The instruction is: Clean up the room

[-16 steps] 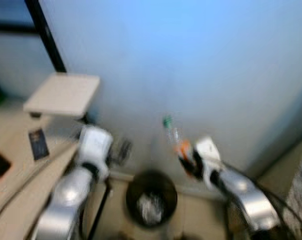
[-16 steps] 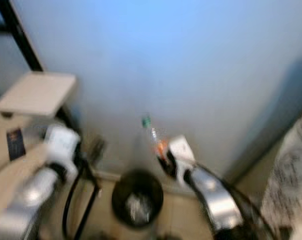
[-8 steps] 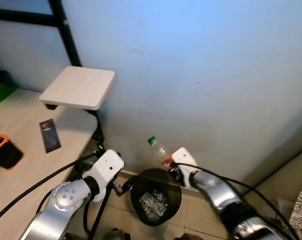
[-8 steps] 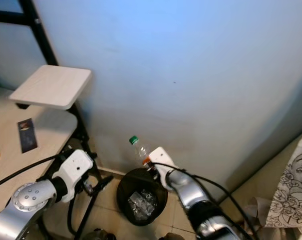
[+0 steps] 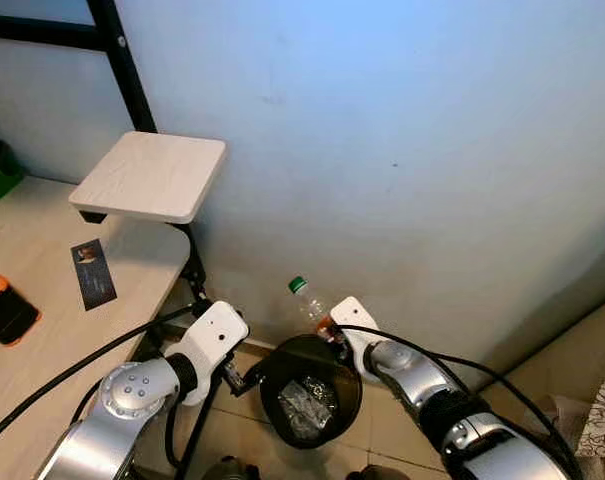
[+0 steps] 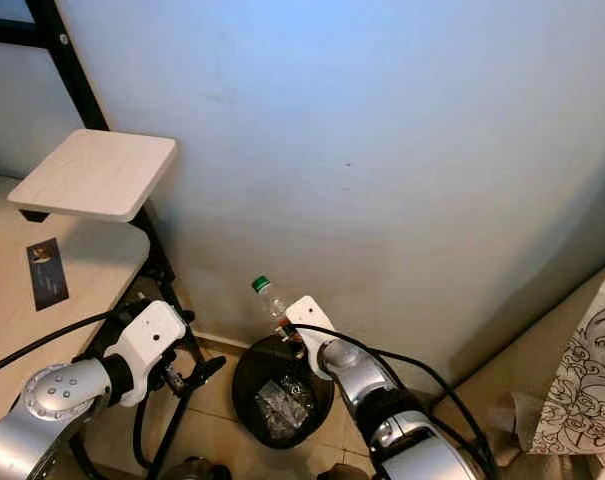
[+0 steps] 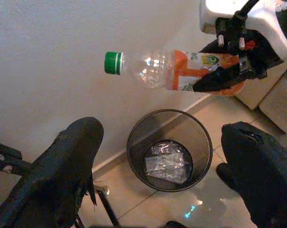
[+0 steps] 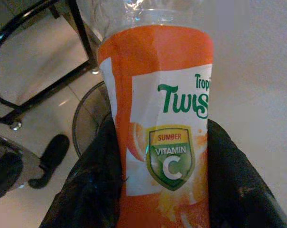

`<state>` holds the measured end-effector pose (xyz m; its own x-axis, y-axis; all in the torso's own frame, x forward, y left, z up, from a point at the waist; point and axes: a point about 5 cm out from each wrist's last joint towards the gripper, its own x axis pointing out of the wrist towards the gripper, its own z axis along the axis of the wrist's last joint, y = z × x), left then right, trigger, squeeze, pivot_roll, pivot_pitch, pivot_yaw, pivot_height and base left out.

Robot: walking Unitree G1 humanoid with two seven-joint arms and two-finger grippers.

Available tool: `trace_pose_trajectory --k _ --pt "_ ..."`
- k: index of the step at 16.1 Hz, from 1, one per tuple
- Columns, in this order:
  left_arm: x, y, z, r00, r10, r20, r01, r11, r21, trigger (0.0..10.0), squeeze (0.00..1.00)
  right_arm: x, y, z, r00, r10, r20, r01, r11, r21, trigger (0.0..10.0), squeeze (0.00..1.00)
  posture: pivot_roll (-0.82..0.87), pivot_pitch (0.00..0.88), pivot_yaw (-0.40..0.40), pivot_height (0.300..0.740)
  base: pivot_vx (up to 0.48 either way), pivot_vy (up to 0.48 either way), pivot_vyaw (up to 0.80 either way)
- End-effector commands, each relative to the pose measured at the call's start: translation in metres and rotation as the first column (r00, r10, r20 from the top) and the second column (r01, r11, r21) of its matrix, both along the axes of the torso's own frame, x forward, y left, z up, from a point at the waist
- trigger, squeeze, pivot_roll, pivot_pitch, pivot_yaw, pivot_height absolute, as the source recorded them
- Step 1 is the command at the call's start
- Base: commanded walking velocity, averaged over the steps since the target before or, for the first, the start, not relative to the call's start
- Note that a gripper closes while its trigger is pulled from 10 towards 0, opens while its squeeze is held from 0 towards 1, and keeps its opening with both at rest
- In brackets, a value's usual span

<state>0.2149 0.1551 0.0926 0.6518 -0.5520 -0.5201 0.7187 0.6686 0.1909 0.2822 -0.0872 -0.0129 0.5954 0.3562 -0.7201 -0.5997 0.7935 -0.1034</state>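
A clear plastic bottle (image 5: 311, 304) with a green cap and an orange label tilts over a black mesh trash bin (image 5: 266, 386) that stands on the floor against the blue wall. My right gripper (image 5: 332, 328) is shut on the bottle's labelled lower half (image 8: 164, 137), just above the bin's far rim. The left wrist view has the bottle (image 7: 171, 70) hanging above the bin (image 7: 134, 145). My left gripper (image 5: 250, 374) is low beside the bin's left side, its fingers (image 7: 72, 156) spread wide and open with nothing between them.
Crumpled clear plastic (image 5: 304, 398) lies in the bin. A pale wooden desk (image 5: 42, 340) at the left carries a raised shelf (image 5: 150, 175), a dark card (image 5: 92, 273) and an orange-and-black object (image 5: 2, 312). Black desk legs (image 5: 194, 270) stand by the bin. Patterned cloth (image 6: 582, 400) lies at the right.
The blur of a second ago is gone as the camera steadied. The right gripper still holds the bottle, which now sits slightly lower and closer over the bin. The left gripper stays open beside it.
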Motion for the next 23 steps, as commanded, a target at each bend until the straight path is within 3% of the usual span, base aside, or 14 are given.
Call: trace_pose_trajectory --k 1,8,10,13,14,16,17,19,21,23 --pt "0.000 0.000 -0.001 1.000 0.003 -0.016 -0.003 1.000 -0.004 10.0 1.00 0.002 0.001 0.001 1.000 -0.007 0.002 0.007 1.000 0.024 10.0 1.00 -0.03 0.122 0.007 0.740 0.000 0.000 0.00" --pt "0.001 -0.003 -0.001 1.000 0.007 -0.016 -0.007 1.000 -0.019 10.0 1.00 -0.004 -0.001 -0.003 0.998 0.044 -0.041 -0.042 0.997 0.059 10.0 1.00 -0.04 0.115 0.004 0.740 0.000 0.000 0.00" --pt "0.002 -0.005 -0.001 1.000 0.017 -0.011 -0.017 0.999 -0.035 10.0 1.00 -0.004 -0.008 -0.002 0.999 0.029 -0.028 -0.026 0.994 0.102 10.0 1.00 -0.05 0.109 0.003 0.740 0.000 0.000 0.00" --pt "0.010 -0.010 0.008 0.993 0.106 0.049 -0.099 0.988 -0.116 10.0 1.00 0.001 -0.029 0.011 0.994 -0.088 0.059 0.074 0.976 0.205 10.0 1.00 -0.06 0.100 -0.001 0.740 0.000 0.000 0.00" --pt "0.019 -0.013 0.014 0.971 0.218 0.096 -0.199 0.964 -0.178 10.0 1.00 0.001 -0.042 0.030 0.972 -0.172 0.158 0.121 0.949 0.293 10.0 1.00 -0.07 0.099 0.001 0.740 0.000 0.000 0.00" --pt "0.025 -0.024 0.019 0.949 0.279 0.145 -0.244 0.945 -0.217 10.0 1.00 -0.004 -0.060 0.057 0.910 -0.331 0.248 0.226 0.900 0.373 10.0 1.00 -0.09 0.093 0.019 0.740 0.000 0.000 -0.39" --pt "0.027 -0.029 0.015 0.943 0.310 0.121 -0.280 0.935 -0.216 10.0 0.98 -0.008 -0.064 0.065 0.886 -0.369 0.281 0.244 0.886 0.394 10.0 1.00 -0.10 0.092 0.026 0.740 0.000 0.000 -0.77" --pt "0.031 -0.032 0.014 0.919 0.375 0.119 -0.341 0.909 -0.239 10.0 0.97 -0.015 -0.065 0.076 0.857 -0.409 0.313 0.262 0.869 0.419 10.0 1.00 -0.11 0.089 0.037 0.740 0.000 0.000 -0.77" --pt "0.037 -0.035 0.024 0.907 0.381 0.179 -0.329 0.907 -0.263 10.0 0.96 -0.023 -0.062 0.094 0.828 -0.422 0.369 0.265 0.875 0.406 10.0 1.00 -0.11 0.083 0.034 0.740 0.000 0.000 -0.77" --pt "0.039 -0.028 0.032 0.869 0.451 0.206 -0.379 0.872 -0.308 10.0 0.98 -0.025 -0.067 0.101 0.807 -0.467 0.362 0.304 0.853 0.424 10.0 1.00 -0.11 0.080 0.032 0.740 0.000 0.000 -0.77"
